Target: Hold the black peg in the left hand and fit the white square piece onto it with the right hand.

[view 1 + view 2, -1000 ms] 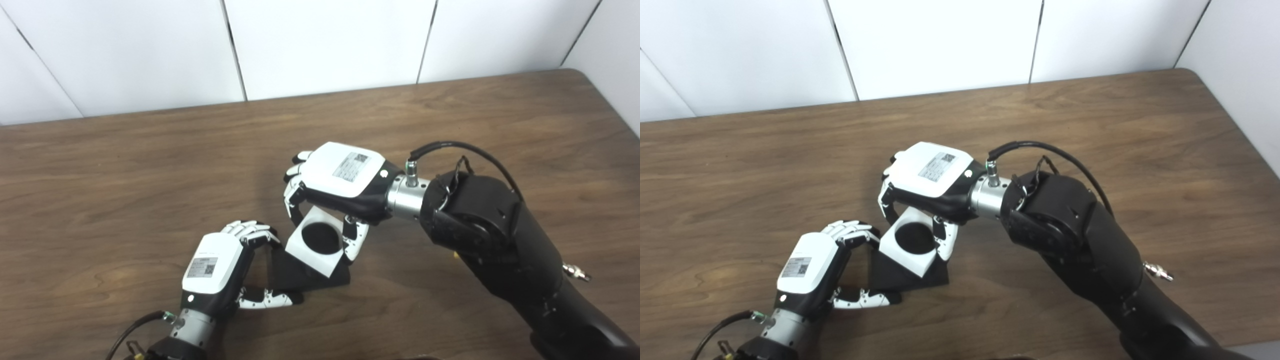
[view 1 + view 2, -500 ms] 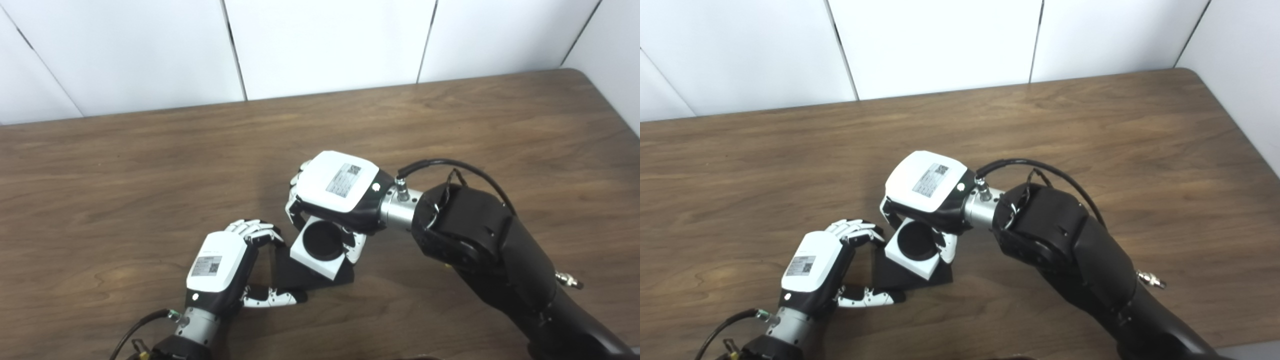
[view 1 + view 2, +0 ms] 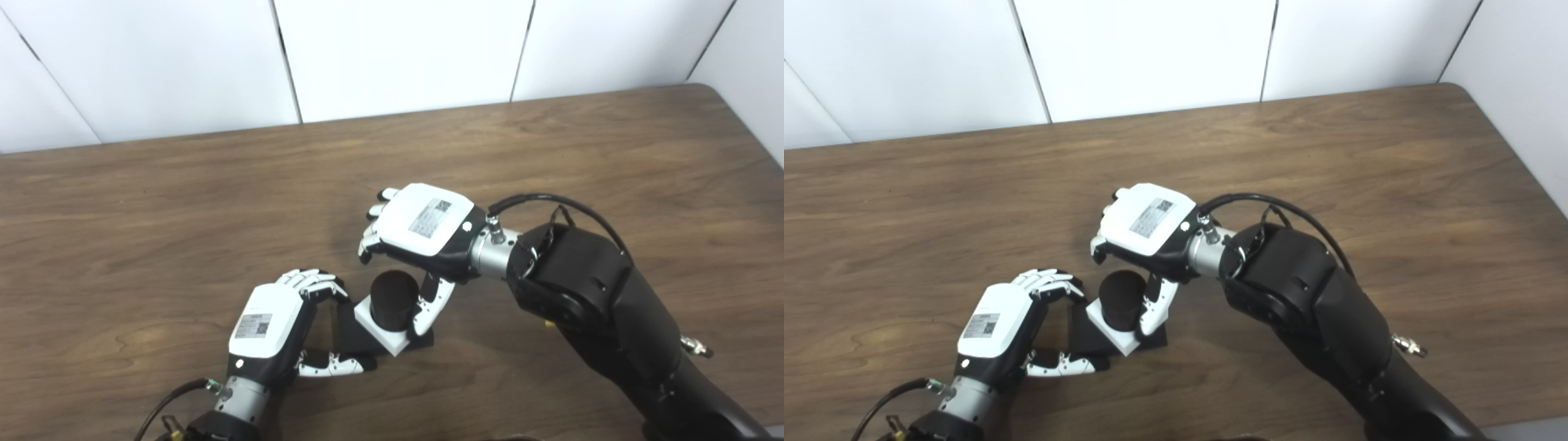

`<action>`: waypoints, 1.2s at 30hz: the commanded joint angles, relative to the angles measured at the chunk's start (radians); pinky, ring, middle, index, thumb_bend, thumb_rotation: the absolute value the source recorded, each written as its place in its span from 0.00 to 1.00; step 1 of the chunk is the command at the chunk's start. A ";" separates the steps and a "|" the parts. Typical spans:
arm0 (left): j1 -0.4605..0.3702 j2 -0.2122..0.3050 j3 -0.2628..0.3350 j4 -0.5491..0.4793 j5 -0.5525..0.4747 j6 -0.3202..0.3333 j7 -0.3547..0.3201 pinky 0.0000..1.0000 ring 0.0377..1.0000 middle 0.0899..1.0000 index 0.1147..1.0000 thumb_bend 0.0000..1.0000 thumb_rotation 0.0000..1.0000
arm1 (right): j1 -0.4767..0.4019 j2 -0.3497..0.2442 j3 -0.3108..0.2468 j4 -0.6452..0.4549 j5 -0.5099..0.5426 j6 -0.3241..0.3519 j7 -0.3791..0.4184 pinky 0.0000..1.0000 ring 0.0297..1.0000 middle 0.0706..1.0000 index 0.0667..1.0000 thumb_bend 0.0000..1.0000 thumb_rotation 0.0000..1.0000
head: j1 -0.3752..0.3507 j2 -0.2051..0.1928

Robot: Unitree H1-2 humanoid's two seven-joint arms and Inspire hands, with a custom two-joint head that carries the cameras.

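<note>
The black peg point(image 3: 392, 297) stands upright on its flat black base point(image 3: 348, 334) near the front middle of the table. My left hand point(image 3: 269, 324) is shut on the left edge of that base, fingers above and thumb below. The white square piece point(image 3: 381, 329) lies low around the peg on the base, and the peg's top sticks out through its hole. My right hand point(image 3: 422, 226) hovers just above and behind the peg. Its fingers point(image 3: 372, 233) are spread and off the piece, while its thumb point(image 3: 429, 303) hangs by the piece's right side.
The brown wooden table point(image 3: 551, 141) runs to white wall panels at the back, with its rounded corner at the far right. My bulky black right forearm point(image 3: 588, 288) with a looped cable crosses the front right.
The white square piece has slid down over the peg, whose top now pokes through the hole. My right hand's fingers have opened off the piece. The left hand has stayed put.
</note>
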 commanded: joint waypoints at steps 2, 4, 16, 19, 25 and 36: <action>0.003 0.014 -0.006 -0.007 0.017 0.006 -0.030 0.85 0.79 0.72 0.42 0.50 0.06 | -0.019 0.005 -0.025 -0.024 0.008 -0.016 -0.026 0.97 0.91 0.84 0.78 0.83 0.68 | 0.000 0.002; 0.004 0.013 -0.005 -0.008 0.016 0.010 -0.033 0.85 0.78 0.72 0.42 0.50 0.06 | -0.018 0.004 -0.030 -0.024 0.009 -0.018 -0.030 0.97 0.92 0.85 0.80 0.83 0.67 | 0.000 0.002; 0.010 0.007 0.003 -0.010 0.062 0.029 -0.011 0.82 0.75 0.71 0.58 0.71 0.34 | -0.002 0.008 -0.072 -0.029 0.007 -0.005 -0.046 0.98 0.93 0.86 0.77 0.84 0.61 | 0.002 -0.007; 0.011 0.002 0.007 -0.007 0.064 0.032 0.000 0.82 0.76 0.74 0.71 0.88 0.50 | 0.001 0.012 -0.087 -0.036 0.004 0.010 -0.033 0.99 0.94 0.86 0.77 0.84 0.61 | 0.002 -0.008; 0.013 -0.004 0.018 -0.016 0.036 0.036 -0.019 0.86 0.85 0.87 0.89 1.00 0.63 | 0.014 0.014 -0.122 -0.041 0.015 0.028 -0.026 1.00 0.95 0.86 0.79 0.83 0.58 | 0.004 -0.010; 0.028 -0.029 0.060 -0.018 -0.094 0.025 -0.037 0.94 0.95 0.99 1.00 1.00 0.61 | 0.023 0.013 -0.157 -0.024 0.040 0.033 -0.036 0.99 0.95 0.85 0.78 0.84 0.56 | 0.027 -0.022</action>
